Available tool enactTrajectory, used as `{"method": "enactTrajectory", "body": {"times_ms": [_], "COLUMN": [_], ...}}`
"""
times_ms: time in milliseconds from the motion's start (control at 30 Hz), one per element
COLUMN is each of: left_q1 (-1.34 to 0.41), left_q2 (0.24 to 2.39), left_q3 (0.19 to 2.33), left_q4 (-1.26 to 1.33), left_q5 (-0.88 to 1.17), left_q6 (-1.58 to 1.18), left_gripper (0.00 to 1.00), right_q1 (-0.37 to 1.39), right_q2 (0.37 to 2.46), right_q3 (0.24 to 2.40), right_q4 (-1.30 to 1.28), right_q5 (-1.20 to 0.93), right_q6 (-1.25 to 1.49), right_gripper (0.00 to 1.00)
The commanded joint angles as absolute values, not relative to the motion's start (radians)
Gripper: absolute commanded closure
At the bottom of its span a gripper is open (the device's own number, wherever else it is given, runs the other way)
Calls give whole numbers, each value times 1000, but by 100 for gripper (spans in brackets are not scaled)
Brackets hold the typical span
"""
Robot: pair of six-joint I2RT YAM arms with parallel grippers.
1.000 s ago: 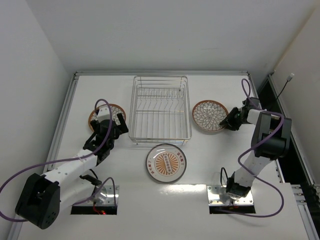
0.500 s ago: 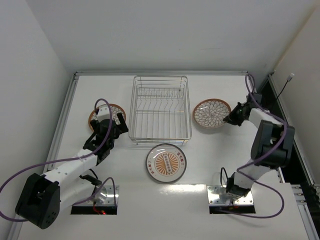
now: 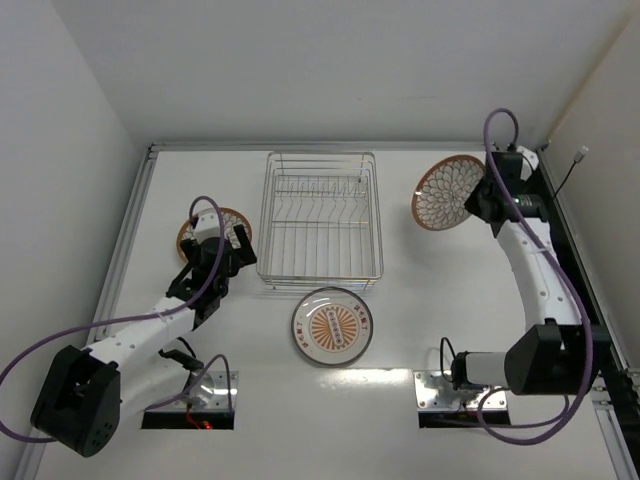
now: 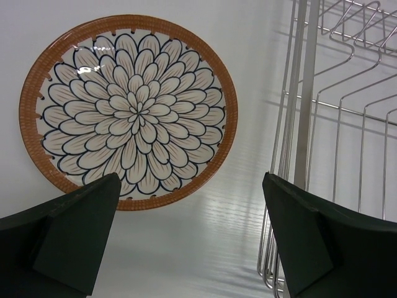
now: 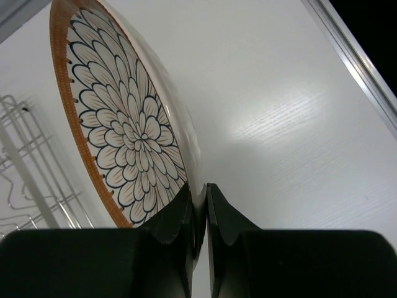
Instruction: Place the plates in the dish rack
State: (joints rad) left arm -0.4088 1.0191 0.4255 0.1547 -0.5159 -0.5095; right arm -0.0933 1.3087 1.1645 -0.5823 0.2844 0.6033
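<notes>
text: none legible | large plate [image 3: 333, 325]: marks too small to read

a robotics lab test cell rather than a home kitchen. a flat white worktop [image 3: 440, 290] framed by silver aluminium rails [image 3: 129, 240] sits boxed in by bare white wall panels [image 3: 330, 70]. a white-and-black jointed left arm [image 3: 140, 335] and a matching right arm [image 3: 535, 265] are bolted to square grey metal base plates [image 3: 432, 388] at its near edge, with loose purple cables [image 3: 90, 325] looping along them. the only household things are a rectangular silver wire dish rack [image 3: 320, 215] and round orange-patterned plates [image 3: 333, 325].
</notes>
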Motion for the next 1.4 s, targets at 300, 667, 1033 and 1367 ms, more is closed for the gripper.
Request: {"method": "enactTrajectory", "body": {"times_ms": [300,667,1033,1367], "left_q1": [-407,-407,-407,-407], "left_q2": [1048,1069,1069,1078], "left_q3": [465,474,474,474], "left_q4": [179,189,189,189], "left_q5": [-534,-534,-534,-534], "left_q6": [-534,-534,-534,-534], "left_gripper": [1,1,1,1], "right_q1": [346,531,603,643], "right_q2": [1483,1814,1988,2075], "right_q3": [1541,1897,2049,2079], "right_q4": [-612,-776,-879,-890], "right_q5": [754,1069,1204,1233], "right_q6": [618,584,584,594], "right_gripper": [100,100,100,100]}}
